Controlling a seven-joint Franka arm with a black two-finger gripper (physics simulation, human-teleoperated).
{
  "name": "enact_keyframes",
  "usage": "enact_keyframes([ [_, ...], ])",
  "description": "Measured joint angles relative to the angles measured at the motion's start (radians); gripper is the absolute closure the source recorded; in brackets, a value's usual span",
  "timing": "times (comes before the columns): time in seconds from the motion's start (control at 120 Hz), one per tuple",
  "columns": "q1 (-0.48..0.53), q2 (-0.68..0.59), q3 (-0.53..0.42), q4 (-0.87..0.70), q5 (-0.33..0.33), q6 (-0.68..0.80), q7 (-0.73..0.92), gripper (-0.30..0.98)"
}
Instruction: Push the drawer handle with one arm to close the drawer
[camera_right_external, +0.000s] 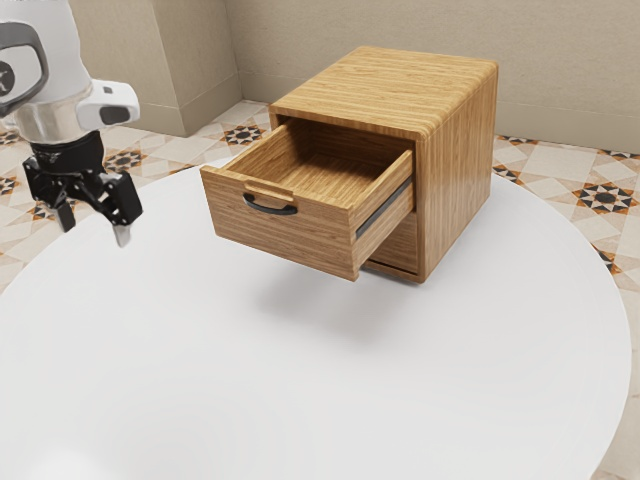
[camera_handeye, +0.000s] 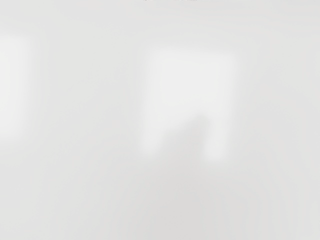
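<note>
Claw: the claw is released, its two fingers well spread with nothing between them; it hangs in the air, well apart from the drawer.
Drawer: the wooden drawer stands pulled out from the cabinet, its inside in sight.
Handle: the dark curved handle is on the drawer's front panel, untouched.
Wrist view: bright patches lie on the white tabletop, so this aim offers no check on the handle.
Stage: closing not begun, by my reading; next comes an approach to the front panel, then a push toward the cabinet.
Risk, contact: spread fingers could straddle the handle or snag on its curve; drawing them together first would probably give a cleaner push.
Risk, height: too high an approach could pass over the front panel's top edge and into the open drawer.
Risk, direction: a push off-centre or askew to the side rail might make the drawer bind.
Risk, cabinet: if the drawer binds, a hard push could skid the cabinet across the tabletop.
Risk, finish: stopping early would leave a gap.
</note>
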Motion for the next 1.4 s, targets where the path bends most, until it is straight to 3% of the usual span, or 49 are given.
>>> enact_keyframes([
  [0.108, -0.005, 0.028, -0.016, -0.003, -0.005, 0.051, -0.02, 0.07],
  [0.317, -0.01, 0.187, -0.034, 0.022, 0.002, 0.165, -0.03, 0.54],
  [0.483, -0.01, 0.309, -0.059, 0.1, 0.02, 0.237, -0.032, 0.69],
  [0.767, -0.021, 0.472, -0.087, 0.25, 0.053, 0.28, -0.04, 0.77],
  [1.4, -0.112, 0.734, -0.088, 0.485, 0.166, 0.265, -0.089, 0.79],
])
